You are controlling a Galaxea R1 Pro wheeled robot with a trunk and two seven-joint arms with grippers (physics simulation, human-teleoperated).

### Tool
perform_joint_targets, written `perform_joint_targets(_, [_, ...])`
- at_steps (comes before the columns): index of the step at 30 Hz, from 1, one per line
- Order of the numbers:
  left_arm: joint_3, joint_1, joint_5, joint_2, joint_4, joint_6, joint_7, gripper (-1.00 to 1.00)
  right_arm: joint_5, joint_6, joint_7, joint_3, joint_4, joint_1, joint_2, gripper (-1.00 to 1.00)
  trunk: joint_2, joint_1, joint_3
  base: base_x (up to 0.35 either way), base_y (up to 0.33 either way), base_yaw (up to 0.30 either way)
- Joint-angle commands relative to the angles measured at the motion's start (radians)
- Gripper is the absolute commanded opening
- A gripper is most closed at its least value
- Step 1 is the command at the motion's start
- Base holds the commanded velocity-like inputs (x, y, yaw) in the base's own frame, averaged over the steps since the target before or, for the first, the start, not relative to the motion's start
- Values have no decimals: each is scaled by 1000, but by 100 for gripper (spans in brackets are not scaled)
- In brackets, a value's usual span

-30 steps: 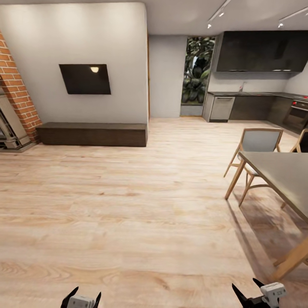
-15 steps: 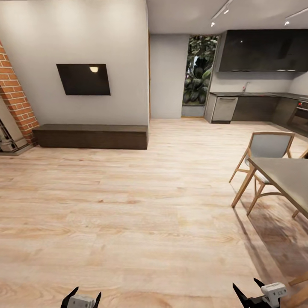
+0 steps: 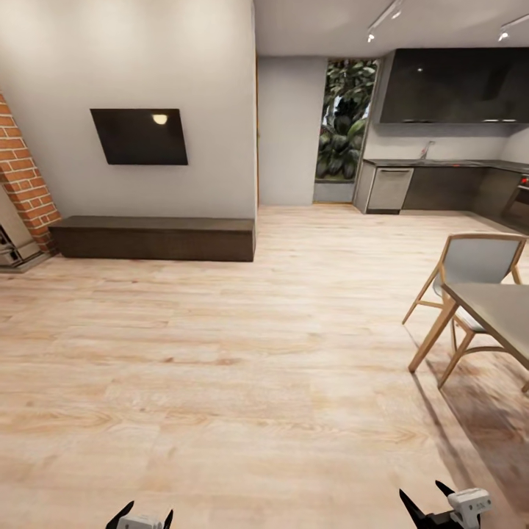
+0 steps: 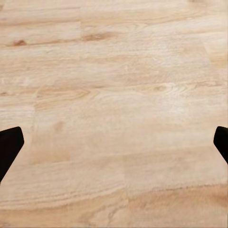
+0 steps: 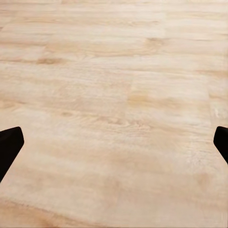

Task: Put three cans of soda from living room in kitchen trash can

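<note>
Kitchen (image 3: 441, 176): glossy dark grey cabinets; left end effector (image 3: 139, 520) and right end effector (image 3: 433, 507) both spread, empty.

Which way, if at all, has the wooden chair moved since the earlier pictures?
No. The chair still stands at the same corner of the table. The whole head view has shifted, so the camera moved, not the chair.
</note>
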Motion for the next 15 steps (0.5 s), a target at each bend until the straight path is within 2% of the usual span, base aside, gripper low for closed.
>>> perform_joint_targets(1, [0,0,0,0,0,0,0,100,0,0,0,0,2,0,0,100,0,0,0,328,3,0])
perform_joint_targets(7, [0,0,0,0,2,0,0,100,2,0,5,15,7,0,-1,100,0,0,0,328,1,0])
perform_joint_targets(10, [0,0,0,0,2,0,0,100,1,-3,20,85,11,1,-11,100,0,0,0,328,0,0])
perform_joint_targets(12, [0,0,0,0,2,0,0,100,1,-8,22,98,18,1,-13,100,0,0,0,328,0,0])
perform_joint_targets(13, [0,0,0,0,2,0,0,100,11,-23,44,113,41,1,-14,100,0,0,0,328,0,0])
perform_joint_targets(15, [0,0,0,0,2,-1,0,100,29,-35,77,118,52,1,-15,100,0,0,0,328,0,0])
